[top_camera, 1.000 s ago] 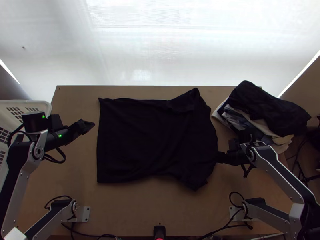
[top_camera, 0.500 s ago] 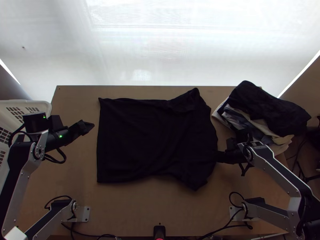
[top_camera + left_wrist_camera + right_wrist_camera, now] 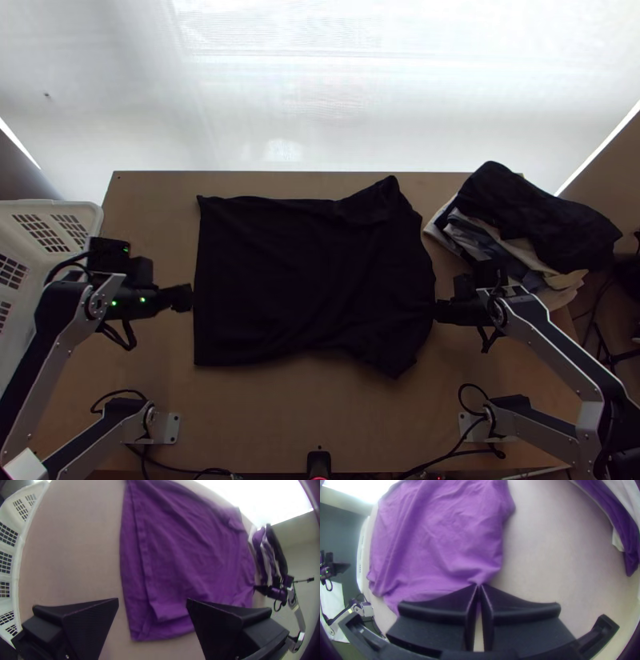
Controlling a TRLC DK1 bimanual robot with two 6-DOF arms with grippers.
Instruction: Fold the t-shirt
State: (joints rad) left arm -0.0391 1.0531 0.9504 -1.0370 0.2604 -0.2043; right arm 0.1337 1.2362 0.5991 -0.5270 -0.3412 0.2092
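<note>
Black t-shirt (image 3: 304,280) spread, edge pinched in right tool (image 3: 437,311), left tool (image 3: 190,298) wide.

Wooden table (image 3: 264,424), t-shirt (image 3: 296,272) spread out, clothes pile (image 3: 532,212) at far right corner

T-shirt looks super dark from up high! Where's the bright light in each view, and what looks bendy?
Top view: white glare beyond the table, t-shirt nearly black; left wrist view: glare beyond the t-shirt, basket's rim bowed; right wrist view: glare beyond the t-shirt too, corners dark.
</note>
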